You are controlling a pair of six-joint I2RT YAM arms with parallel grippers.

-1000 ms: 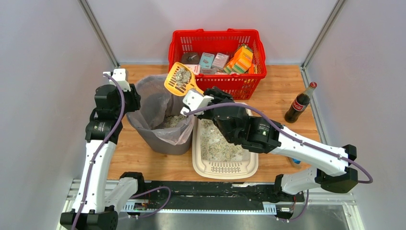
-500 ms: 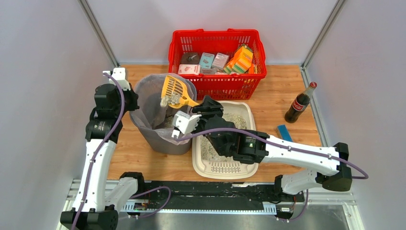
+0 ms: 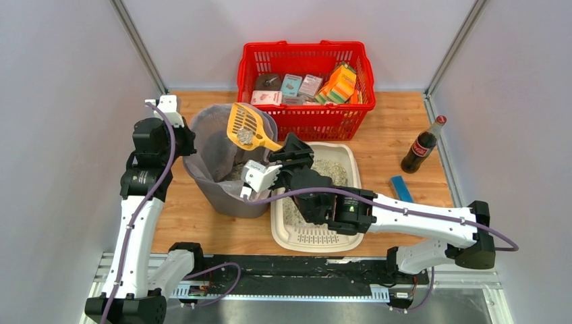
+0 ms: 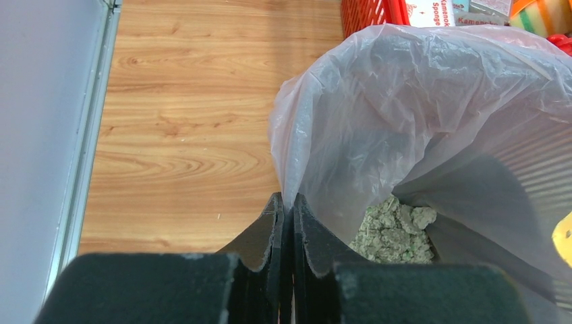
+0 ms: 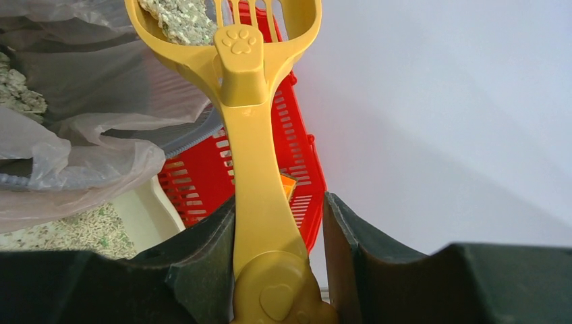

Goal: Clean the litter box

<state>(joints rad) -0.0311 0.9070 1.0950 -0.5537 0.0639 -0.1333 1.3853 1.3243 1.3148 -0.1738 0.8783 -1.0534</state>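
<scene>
The litter box (image 3: 317,247) is a cream tray with a slotted grate at its near end and pale granules inside; my right arm crosses over it. My right gripper (image 3: 289,152) (image 5: 280,202) is shut on the handle of a yellow slotted scoop (image 3: 247,125) (image 5: 260,155). The scoop is tilted over the grey bin (image 3: 233,201), with a small clump still in it. My left gripper (image 3: 183,140) (image 4: 286,202) is shut on the rim of the bin's clear bag (image 4: 405,101). Greenish-grey clumps (image 4: 394,229) lie at the bottom of the bag.
A red mesh basket (image 3: 303,123) of boxes stands behind the bin and tray. A cola bottle (image 3: 422,147) stands at the right and a blue block (image 3: 400,187) lies near it. Grey walls close in both sides and the back.
My right arm has moved slightly, tipping the loaded scoop further over the bin. Most clumps have dropped out. The left arm has stayed put.
</scene>
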